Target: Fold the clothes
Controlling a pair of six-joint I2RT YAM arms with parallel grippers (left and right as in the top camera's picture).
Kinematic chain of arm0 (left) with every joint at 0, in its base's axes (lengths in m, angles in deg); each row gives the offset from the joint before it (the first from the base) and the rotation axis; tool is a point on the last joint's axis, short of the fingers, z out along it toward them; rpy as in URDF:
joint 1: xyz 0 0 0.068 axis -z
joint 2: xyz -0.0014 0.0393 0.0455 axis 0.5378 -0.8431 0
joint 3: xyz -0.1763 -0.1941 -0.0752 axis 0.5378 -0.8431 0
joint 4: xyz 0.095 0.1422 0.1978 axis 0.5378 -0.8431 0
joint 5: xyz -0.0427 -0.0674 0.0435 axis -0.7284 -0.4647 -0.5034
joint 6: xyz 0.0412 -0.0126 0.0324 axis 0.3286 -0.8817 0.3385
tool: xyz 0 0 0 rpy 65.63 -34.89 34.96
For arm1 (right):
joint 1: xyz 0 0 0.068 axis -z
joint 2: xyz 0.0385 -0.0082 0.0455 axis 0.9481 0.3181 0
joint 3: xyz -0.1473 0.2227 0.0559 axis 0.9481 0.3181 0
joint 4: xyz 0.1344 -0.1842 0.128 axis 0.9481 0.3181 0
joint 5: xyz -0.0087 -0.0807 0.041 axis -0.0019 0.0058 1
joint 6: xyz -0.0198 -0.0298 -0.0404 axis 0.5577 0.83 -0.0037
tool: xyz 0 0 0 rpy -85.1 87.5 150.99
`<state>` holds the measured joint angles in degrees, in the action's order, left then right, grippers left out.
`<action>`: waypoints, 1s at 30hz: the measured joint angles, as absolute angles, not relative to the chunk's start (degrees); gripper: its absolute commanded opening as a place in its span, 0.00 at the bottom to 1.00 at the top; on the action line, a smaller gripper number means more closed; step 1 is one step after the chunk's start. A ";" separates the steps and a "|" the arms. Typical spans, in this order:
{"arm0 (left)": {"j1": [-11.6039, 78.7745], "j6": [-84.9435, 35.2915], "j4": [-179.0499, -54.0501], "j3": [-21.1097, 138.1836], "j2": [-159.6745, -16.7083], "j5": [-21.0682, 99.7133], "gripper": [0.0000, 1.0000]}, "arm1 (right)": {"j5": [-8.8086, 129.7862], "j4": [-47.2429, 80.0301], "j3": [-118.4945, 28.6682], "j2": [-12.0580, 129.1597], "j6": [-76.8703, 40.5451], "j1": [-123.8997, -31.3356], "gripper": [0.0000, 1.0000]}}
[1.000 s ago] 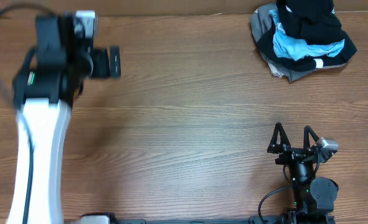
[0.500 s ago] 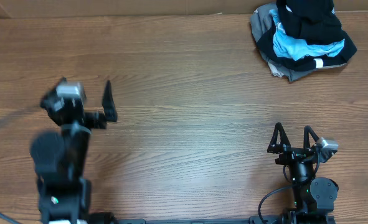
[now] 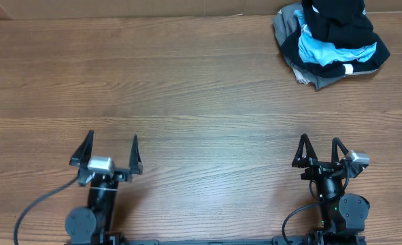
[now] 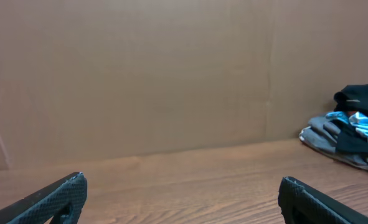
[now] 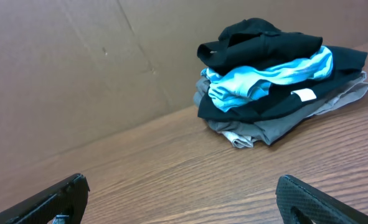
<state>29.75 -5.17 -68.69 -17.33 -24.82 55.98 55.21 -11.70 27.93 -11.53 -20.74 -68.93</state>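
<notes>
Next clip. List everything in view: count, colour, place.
black garment: 1, black, top of the pile, far right corner
blue shirt: 1, light blue, middle of the pile
grey garment: 1, grey, bottom of the pile
table: 1, brown wood, under everything
cardboard wall: 1, tan, behind the table's far edge
left gripper: 1, black, open and empty, near edge, left
right gripper: 1, black, open and empty, near edge, right
</notes>
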 measured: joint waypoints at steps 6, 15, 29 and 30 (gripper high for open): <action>29.77 -5.17 -72.19 -20.45 -17.63 55.96 1.00 | 55.21 -11.62 27.93 -11.53 -20.74 -68.93 1.00; 29.75 -5.17 -85.83 -20.87 -17.41 57.18 1.00 | 55.21 -11.64 27.93 -11.53 -20.74 -68.93 1.00; 29.75 -5.17 -85.83 -20.85 -17.30 58.03 1.00 | 55.21 -11.62 27.93 -11.53 -20.76 -68.93 1.00; 29.75 -5.17 -85.83 -20.85 -17.30 58.08 1.00 | 55.21 -11.59 27.93 -11.53 -20.74 -68.93 1.00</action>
<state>29.75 -5.17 -85.83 -20.85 -17.30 58.08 55.21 -11.59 27.93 -11.53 -20.74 -68.93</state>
